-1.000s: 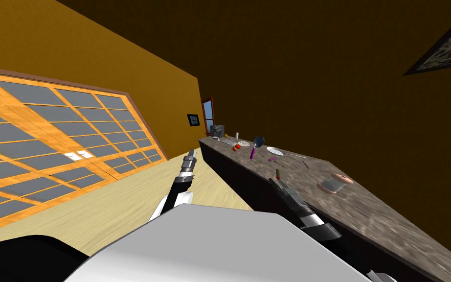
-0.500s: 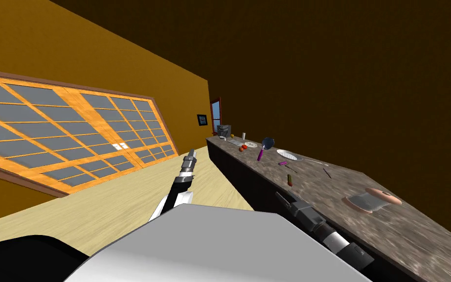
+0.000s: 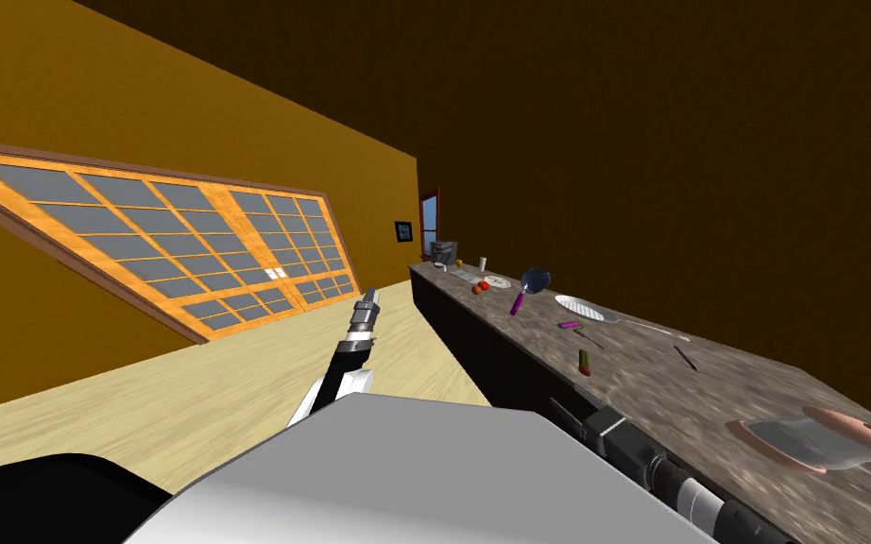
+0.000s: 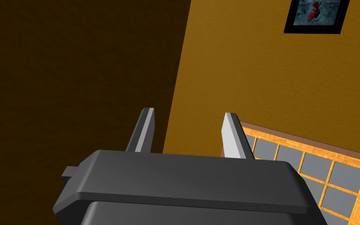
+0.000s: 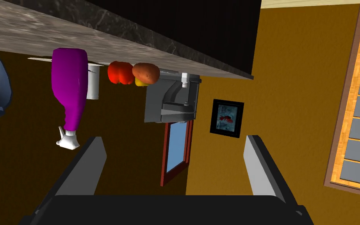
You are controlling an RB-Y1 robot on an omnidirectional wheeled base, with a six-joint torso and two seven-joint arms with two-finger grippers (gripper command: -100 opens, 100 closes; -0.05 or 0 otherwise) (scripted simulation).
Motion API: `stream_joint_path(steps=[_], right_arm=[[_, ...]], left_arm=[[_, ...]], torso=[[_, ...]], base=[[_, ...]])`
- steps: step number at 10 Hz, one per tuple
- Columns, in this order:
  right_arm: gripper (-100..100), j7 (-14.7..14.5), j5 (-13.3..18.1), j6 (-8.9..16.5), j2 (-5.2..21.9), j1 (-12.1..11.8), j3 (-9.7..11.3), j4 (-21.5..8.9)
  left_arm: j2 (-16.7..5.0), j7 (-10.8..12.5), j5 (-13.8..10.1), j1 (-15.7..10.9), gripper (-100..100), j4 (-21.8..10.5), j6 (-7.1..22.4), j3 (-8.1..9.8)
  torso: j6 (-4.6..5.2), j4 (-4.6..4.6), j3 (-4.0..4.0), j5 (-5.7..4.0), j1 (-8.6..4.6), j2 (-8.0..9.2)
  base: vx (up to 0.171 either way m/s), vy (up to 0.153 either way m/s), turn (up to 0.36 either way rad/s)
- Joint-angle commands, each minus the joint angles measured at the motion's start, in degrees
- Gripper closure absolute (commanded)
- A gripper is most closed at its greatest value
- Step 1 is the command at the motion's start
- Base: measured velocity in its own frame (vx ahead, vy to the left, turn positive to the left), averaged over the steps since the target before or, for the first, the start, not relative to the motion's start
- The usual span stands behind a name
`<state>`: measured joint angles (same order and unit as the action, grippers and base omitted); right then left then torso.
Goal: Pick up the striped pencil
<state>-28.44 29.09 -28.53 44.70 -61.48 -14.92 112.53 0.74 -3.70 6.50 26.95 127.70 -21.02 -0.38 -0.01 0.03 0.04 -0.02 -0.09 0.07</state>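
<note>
**Striped pencil lies out on the bench; both grippers open and empty**

Head view: The striped pencil (image 3: 686,357) is seen as a short, thin, dark stick lying flat on the mottled grey-brown bench (image 3: 651,387), toward the wall side. Its stripes are too small to be made out. Bare bench is left all round it, and nothing touches it. A small green and red item (image 3: 585,363) lies closer to the bench's front edge. A long-handled white dish (image 3: 580,307) and a purple stub (image 3: 570,325) lie a little farther along. Beyond these, a purple bottle (image 3: 518,302) and a dark blue jug (image 3: 536,280) are set. A broad grey blade with a pink handle (image 3: 807,439) lies on the near part of the bench. The right gripper (image 3: 561,411) is held at the bench's front edge, well apart from the pencil and nearer the green and red item. The left gripper (image 3: 368,300) is held over the pale wooden floor (image 3: 235,397), which lies open along the bench's dark front.

Left wrist view: The left gripper's fingers are seen parted, with nothing between them.

Right wrist view: The right gripper's fingers are spread wide and nothing is held. Past them the bench's edge is shown, carrying the bottle, the jug, a white cup (image 5: 93,84), a red fruit (image 5: 120,73), a potato (image 5: 146,72) and a grey machine (image 5: 171,101).
</note>
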Motion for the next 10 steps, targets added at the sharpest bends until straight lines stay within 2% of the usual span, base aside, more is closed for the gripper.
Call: stream_joint_path(steps=[1,2,3,4,5,6,7,8,9,10], right_arm=[[-100,-1.26,1.28,-0.21,1.68,-1.7,-0.5,-0.19],[-100,-2.9,3.53,-0.37,3.86,-3.77,-1.44,-1.45],[-100,-2.9,3.53,-0.37,4.8,-3.77,-1.44,-1.45],[-100,-4.54,5.7,-0.55,6.96,-5.74,-2.3,-2.72],[-100,-4.54,5.7,-0.55,7.92,-5.74,-2.3,-2.72],[-100,-6.16,7.79,-0.76,9.94,-7.59,-3.08,-3.98],[-100,-6.16,7.79,-0.76,11.0,-7.59,-3.08,-3.98],[-100,-7.77,9.79,-1.0,13.03,-9.32,-3.76,-5.24],[-100,-7.77,9.79,-1.0,14.0,-9.32,-3.76,-5.24],[-100,-9.34,11.71,-1.26,16.11,-10.93,-4.34,-6.49]], left_arm=[[0.0,0.0,0.0,0.0,0,0.0,0.0,0.0],[0.0,0.0,0.0,0.01,0,0.0,0.0,0.01],[0.0,0.0,0.0,0.0,0,0.0,0.0,0.0],[0.0,0.0,0.0,0.01,0,0.0,0.0,0.01],[0.0,0.0,0.0,0.01,0,0.0,0.0,0.0],[0.0,0.0,0.0,0.01,0,0.0,0.0,0.01],[0.0,0.0,0.0,0.01,0,0.0,0.0,0.01],[-0.01,0.0,0.0,0.01,0,0.0,0.0,0.01],[0.0,0.0,0.0,0.01,0,0.0,0.0,0.01],[-0.01,0.0,0.0,0.02,0,0.0,0.0,0.01]], torso=[[0.0,0.0,0.0,0.0,0.0,0.0],[0.06,0.0,0.0,0.0,0.0,-0.01],[0.02,0.0,-0.01,0.0,-0.02,-0.02],[0.04,0.0,-0.02,-0.01,-0.02,-0.03],[0.02,-0.01,-0.02,-0.01,-0.04,-0.04],[0.05,-0.01,-0.03,-0.02,-0.05,-0.05],[0.01,-0.01,-0.04,-0.02,-0.08,-0.07],[0.06,-0.01,-0.04,-0.02,-0.08,-0.07],[0.01,-0.02,-0.05,-0.02,-0.1,-0.09],[0.07,-0.01,-0.05,-0.04,-0.11,-0.09]], base=[[-0.013,0.006,0.133],[-0.01,0.008,0.191],[-0.008,0.003,0.153],[-0.006,0.0,0.215],[-0.005,-0.006,0.137],[-0.003,-0.007,0.234],[-0.001,-0.013,0.119],[0.003,-0.012,0.223],[0.003,-0.02,0.094],[-0.001,-0.023,0.183]])
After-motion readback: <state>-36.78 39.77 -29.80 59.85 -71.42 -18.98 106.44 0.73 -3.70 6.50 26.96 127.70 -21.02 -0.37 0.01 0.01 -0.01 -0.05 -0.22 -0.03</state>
